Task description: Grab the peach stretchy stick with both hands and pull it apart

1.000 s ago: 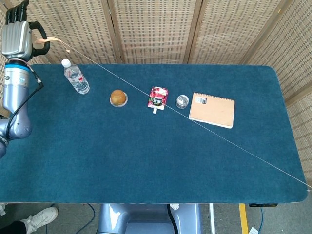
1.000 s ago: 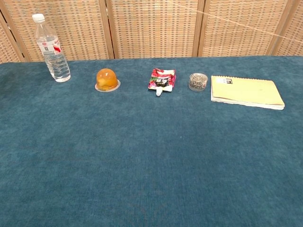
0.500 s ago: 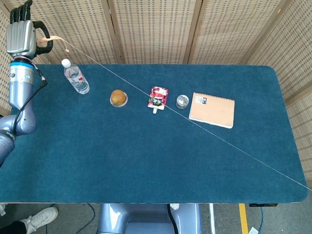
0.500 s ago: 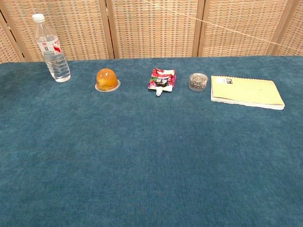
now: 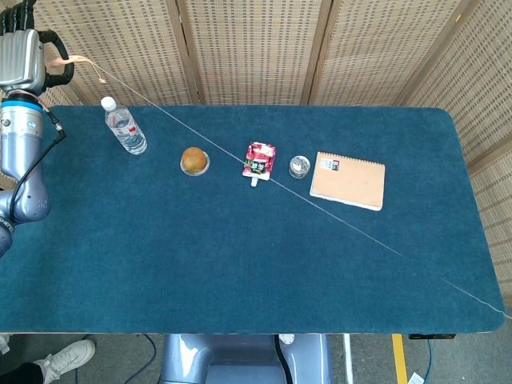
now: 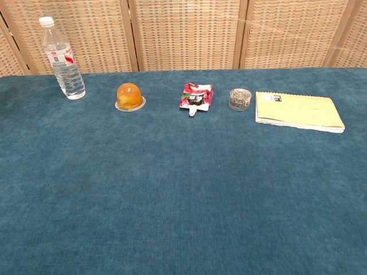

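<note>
The peach stretchy stick (image 5: 360, 227) is pulled out into a very thin strand. It runs diagonally above the table from the top left corner to the lower right edge of the head view. My left hand (image 5: 22, 52) is raised at the top left, beyond the table's left end, and pinches the stick's thicker peach end (image 5: 76, 60). The strand's other end leaves the frame at the lower right, so what holds it is hidden. My right hand shows in neither view. In the chest view I see no hand and cannot make out the strand.
On the blue table (image 5: 240, 264) stand a water bottle (image 5: 124, 126), an orange jelly cup (image 5: 194, 161), a red pouch (image 5: 258, 161), a small clear jar (image 5: 299, 166) and a tan notebook (image 5: 348, 180), all in a row at the back. Wicker screens (image 5: 256, 48) stand behind.
My left hand has shifted slightly to the left with the stick's end. The strand has gone out of sight in the chest view.
</note>
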Motion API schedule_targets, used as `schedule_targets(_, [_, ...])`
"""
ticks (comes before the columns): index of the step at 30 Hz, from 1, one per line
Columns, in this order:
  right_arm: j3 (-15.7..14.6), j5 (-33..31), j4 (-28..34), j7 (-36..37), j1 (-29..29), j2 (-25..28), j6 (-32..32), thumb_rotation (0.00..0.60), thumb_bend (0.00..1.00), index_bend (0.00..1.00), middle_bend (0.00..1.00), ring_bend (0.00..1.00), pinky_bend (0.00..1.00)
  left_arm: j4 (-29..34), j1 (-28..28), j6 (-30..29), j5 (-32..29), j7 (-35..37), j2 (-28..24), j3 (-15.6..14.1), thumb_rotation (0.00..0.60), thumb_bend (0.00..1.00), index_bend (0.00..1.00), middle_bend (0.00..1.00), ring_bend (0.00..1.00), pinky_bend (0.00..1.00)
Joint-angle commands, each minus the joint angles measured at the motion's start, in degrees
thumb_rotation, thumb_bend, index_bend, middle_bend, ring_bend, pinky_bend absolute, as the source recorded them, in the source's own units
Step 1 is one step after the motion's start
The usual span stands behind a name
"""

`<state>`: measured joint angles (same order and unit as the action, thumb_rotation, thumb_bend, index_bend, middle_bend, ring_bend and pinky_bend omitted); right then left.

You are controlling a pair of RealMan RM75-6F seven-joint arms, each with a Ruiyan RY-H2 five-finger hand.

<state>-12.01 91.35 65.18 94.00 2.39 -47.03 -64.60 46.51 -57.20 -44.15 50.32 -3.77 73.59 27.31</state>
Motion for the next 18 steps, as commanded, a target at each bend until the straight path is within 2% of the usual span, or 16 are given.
schedule_targets(1, [-0.1, -0.2, -0.4, 0.5, 0.4, -0.1, -0.5, 0.6, 0.64, 0.7, 0.26, 0.0, 0.04, 0.0, 0.0, 0.1, 0.0, 0.0, 0.0, -0.1, 0.6, 0.57, 0.81, 0.0, 0.0, 0.0])
schedule_targets(11, [-0.3, 0.8, 0.2, -0.1, -0.4, -0.1, -1.1, 0.6, 0.64, 0.7, 0.26, 0.0, 0.04, 0.0, 0.6, -0.1, 0.8, 1.4, 0.0, -0.7, 0.6, 0.57, 0.81, 0.0, 0.0, 0.0])
schedule_targets(18, [0.9, 1.6, 4.1, -2.1, -3.7, 2.1, -0.8, 0.6, 0.64, 0.7, 0.26, 0.0, 0.03, 3.2, 2.0, -1.6, 3.3, 5.2, -1.0, -0.9, 0.6, 0.57, 0.81, 0.0, 0.0, 0.0])
